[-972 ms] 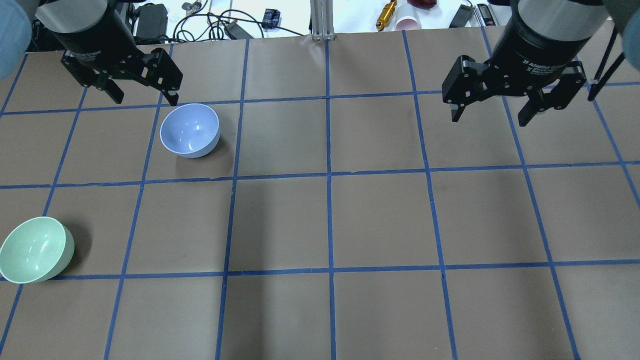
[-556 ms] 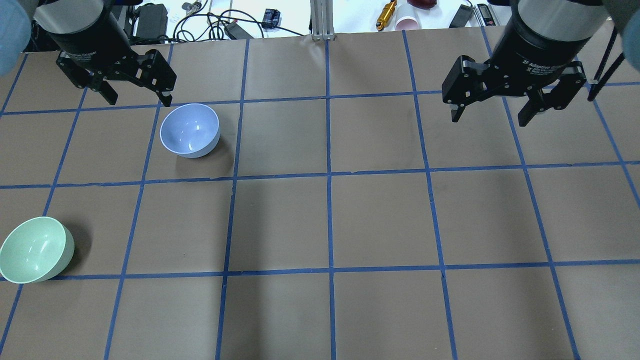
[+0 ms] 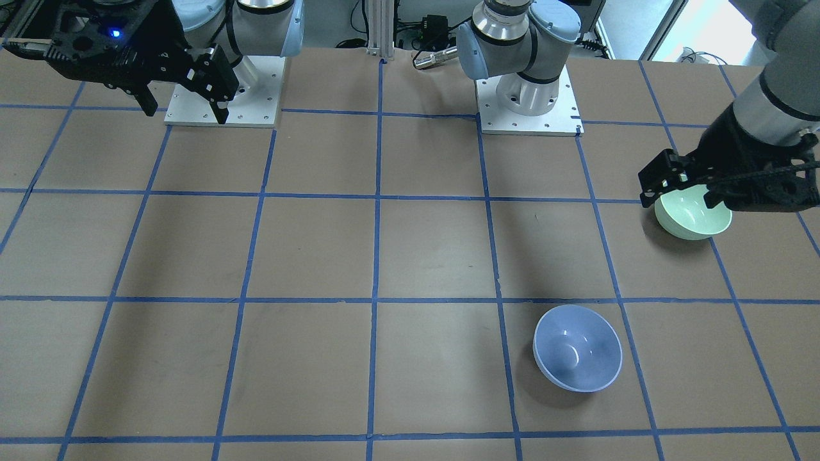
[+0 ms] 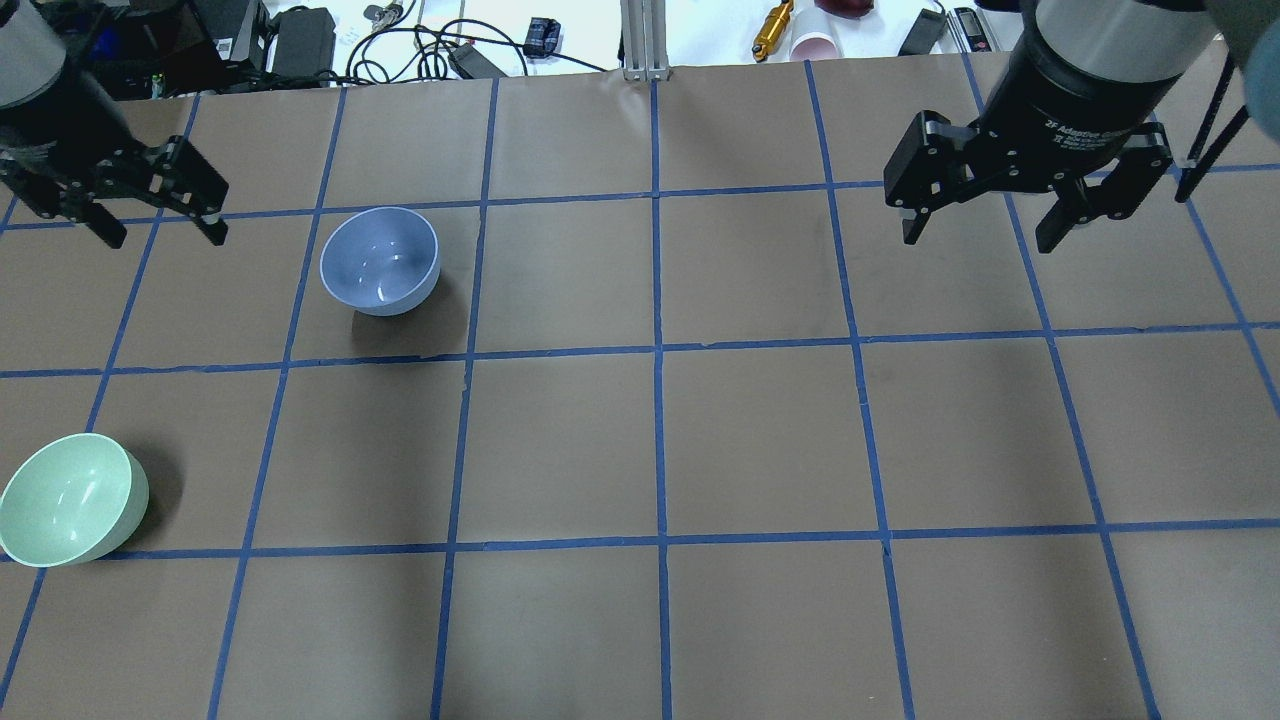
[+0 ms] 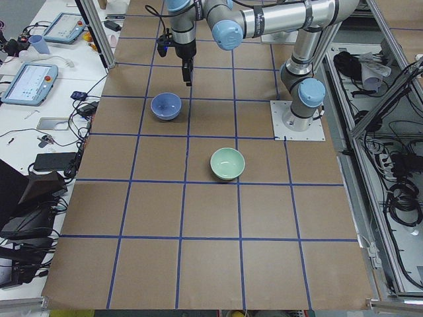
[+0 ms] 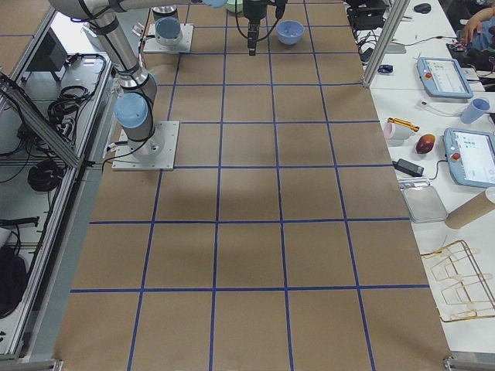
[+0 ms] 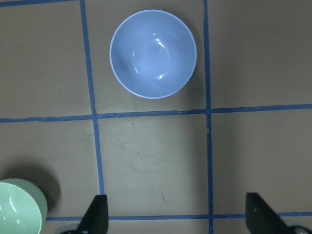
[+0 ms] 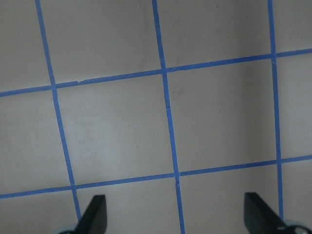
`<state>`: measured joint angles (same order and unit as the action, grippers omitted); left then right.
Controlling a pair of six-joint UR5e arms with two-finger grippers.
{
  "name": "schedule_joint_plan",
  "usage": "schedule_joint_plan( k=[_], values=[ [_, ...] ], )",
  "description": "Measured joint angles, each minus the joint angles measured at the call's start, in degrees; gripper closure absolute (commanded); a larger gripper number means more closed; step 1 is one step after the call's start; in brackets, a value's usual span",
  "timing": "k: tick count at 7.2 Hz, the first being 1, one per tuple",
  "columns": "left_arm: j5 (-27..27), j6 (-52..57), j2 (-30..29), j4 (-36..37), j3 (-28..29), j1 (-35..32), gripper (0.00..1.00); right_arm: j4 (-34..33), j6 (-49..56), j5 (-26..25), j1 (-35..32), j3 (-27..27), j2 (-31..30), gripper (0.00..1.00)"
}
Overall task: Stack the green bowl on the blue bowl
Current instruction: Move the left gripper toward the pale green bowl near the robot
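Note:
The green bowl (image 4: 70, 498) stands upright on the left of the table, near side; it also shows in the front view (image 3: 695, 221) and at the lower left corner of the left wrist view (image 7: 17, 207). The blue bowl (image 4: 380, 260) stands upright farther back and to the right, and shows in the front view (image 3: 578, 347) and the left wrist view (image 7: 153, 53). My left gripper (image 4: 163, 238) is open and empty, held high, left of the blue bowl. My right gripper (image 4: 977, 240) is open and empty, high over the table's right side.
Brown paper with a blue tape grid (image 4: 660, 350) covers the table. Cables, a pink cup (image 4: 815, 45) and a yellow tool (image 4: 772, 30) lie beyond the far edge. The arm bases (image 3: 528, 96) stand on white plates.
My left gripper has moved left in the overhead view, away from the blue bowl's rim, still open. The right gripper and both bowls have not moved.

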<state>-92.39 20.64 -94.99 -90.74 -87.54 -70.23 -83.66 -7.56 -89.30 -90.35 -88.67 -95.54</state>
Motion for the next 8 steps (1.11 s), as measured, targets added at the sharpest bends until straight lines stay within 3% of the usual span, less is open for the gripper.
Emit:
schedule_joint_plan(
  k=[4, 8],
  values=[
    [-0.07, 11.67, -1.46, 1.12, -2.75, 11.91, 0.00, 0.02, 0.00, 0.00, 0.00, 0.02, 0.00, 0.00],
    [-0.07, 31.35, -3.81, 10.97, -7.91, 24.83, 0.00, 0.00, 0.00, 0.00, 0.00, 0.01, 0.00, 0.00]
  ],
)
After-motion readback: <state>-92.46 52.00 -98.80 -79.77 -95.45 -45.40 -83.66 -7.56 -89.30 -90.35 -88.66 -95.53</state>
